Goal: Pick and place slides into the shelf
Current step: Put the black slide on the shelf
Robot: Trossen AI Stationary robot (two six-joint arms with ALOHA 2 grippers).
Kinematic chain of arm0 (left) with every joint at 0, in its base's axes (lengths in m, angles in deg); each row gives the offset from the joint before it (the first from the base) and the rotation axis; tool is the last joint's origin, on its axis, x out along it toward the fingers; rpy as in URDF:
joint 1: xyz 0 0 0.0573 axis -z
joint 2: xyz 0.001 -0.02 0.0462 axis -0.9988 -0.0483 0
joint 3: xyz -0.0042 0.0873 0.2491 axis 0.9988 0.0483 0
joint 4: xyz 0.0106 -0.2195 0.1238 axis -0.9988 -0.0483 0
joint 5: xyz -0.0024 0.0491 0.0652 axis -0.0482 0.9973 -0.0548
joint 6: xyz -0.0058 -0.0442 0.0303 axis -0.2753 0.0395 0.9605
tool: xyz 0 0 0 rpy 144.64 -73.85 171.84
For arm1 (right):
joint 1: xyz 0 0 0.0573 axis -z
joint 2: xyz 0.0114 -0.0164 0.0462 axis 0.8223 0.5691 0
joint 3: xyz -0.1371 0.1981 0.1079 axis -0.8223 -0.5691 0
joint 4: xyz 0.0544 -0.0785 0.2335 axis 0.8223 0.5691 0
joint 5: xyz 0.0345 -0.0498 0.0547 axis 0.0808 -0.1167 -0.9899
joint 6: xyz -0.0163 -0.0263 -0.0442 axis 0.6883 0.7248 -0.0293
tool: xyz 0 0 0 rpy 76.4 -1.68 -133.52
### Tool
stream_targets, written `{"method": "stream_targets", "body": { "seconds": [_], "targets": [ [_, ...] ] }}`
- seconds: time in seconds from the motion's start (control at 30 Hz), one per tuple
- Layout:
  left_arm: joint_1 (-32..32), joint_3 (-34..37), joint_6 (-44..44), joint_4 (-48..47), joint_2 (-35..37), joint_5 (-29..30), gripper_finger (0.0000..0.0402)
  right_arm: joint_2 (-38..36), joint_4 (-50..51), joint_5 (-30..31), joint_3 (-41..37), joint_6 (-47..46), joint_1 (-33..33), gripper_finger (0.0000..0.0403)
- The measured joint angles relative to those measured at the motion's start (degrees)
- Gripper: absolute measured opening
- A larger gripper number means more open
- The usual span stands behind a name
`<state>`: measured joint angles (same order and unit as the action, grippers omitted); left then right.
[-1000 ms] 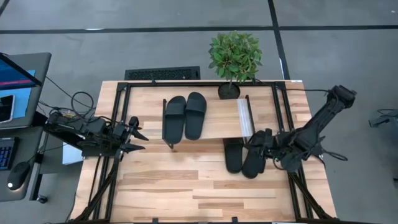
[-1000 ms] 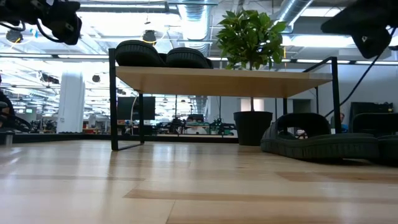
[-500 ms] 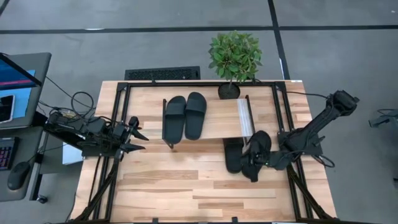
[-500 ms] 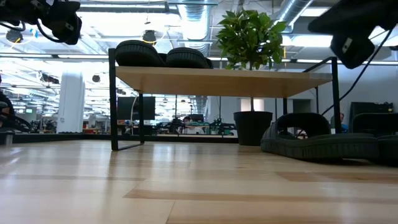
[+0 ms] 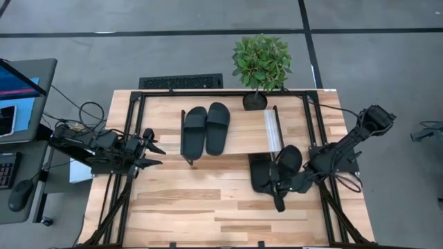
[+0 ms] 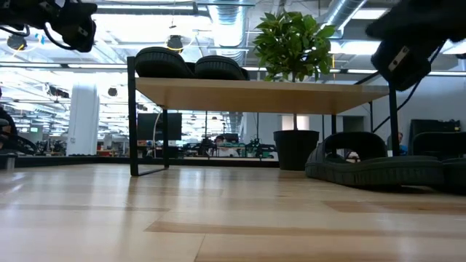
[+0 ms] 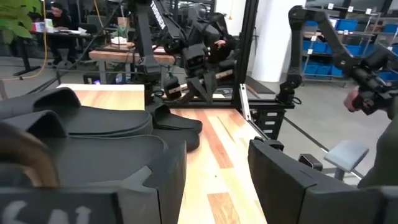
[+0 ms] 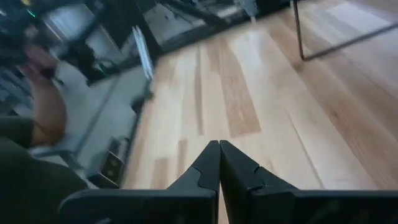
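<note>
Slides half shelved: one pair up on the shelf, one pair waiting on the worktop.

Right claw (image 5: 278,202) hangs with its fingers pressed together on nothing, just near of the two slides on the worktop (image 5: 273,171), which lie side by side at the right end below the shelf (image 5: 246,131); the other two slides (image 5: 205,129) sit together on the shelf's left part. Left claw (image 5: 151,147) waits at the worktop's left edge, fingers parted and empty. Likely trouble, as I judge it: a closed claw brought down on the rubbery strap would only shove the slide into its neighbour, so it must spread first. Both slides touch, so a grip may drag the pair. Lifting close under the shelf's edge risks knocking the board or the potted plant (image 5: 261,66) at the far side.
</note>
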<state>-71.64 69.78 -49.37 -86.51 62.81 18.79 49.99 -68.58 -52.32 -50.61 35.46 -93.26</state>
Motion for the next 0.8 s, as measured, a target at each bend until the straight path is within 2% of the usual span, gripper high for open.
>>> {"method": "stream_targets", "body": {
  "seconds": [0.13,0.33,0.53,0.67,0.8],
  "targets": [
    [0.0,0.0,0.0,0.8,0.0,0.0,0.016,1.8,6.4,-2.0,3.6,0.4,0.0,0.0027],
    [0.0,0.0,1.7,2.6,0.0,-0.1,0.016,5.1,15.7,-4.6,11.9,0.4,-2.2,0.0112],
    [0.0,0.0,2.2,2.5,0.0,-0.1,0.016,9.8,36.1,-7.9,21.7,0.4,-3.1,0.0185],
    [0.0,0.0,2.0,2.4,0.0,-1.1,0.016,14.7,50.8,-8.0,27.8,0.4,-1.2,0.0202],
    [0.0,0.0,0.9,2.4,0.0,-2.4,0.016,19.9,60.8,-8.9,32.9,0.4,0.9,0.0199]
  ]
}}
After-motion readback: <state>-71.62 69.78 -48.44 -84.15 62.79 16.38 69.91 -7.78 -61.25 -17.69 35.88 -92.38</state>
